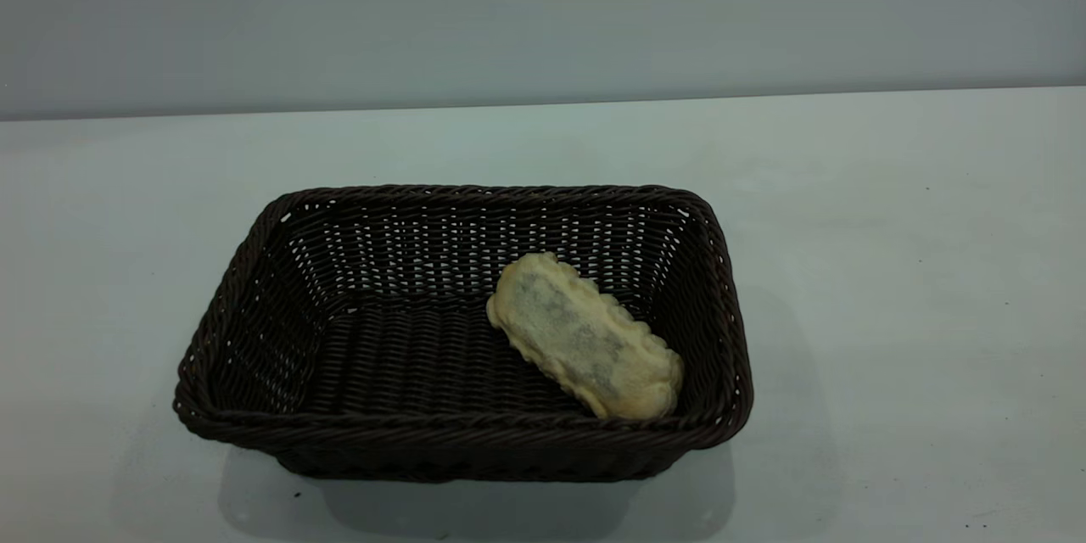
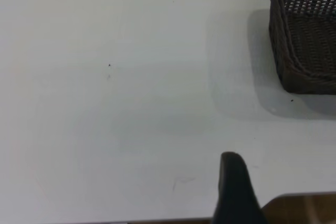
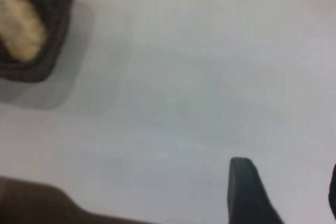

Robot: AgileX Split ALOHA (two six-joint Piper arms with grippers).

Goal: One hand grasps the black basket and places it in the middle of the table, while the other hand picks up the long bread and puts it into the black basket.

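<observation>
1. The long bread lies pale underside up inside the black basket, toward its right end.
2. The basket sits near the middle of the white surface.
3. Both steps look done; I'd judge only parking the arms remains.
4. The left tool hangs over bare surface, grip unreadable; the right tool looks spread apart, holding nothing, well clear of the basket.

Dark brown-black woven basket; pale yellow, grey-smudged bread; white table.
</observation>
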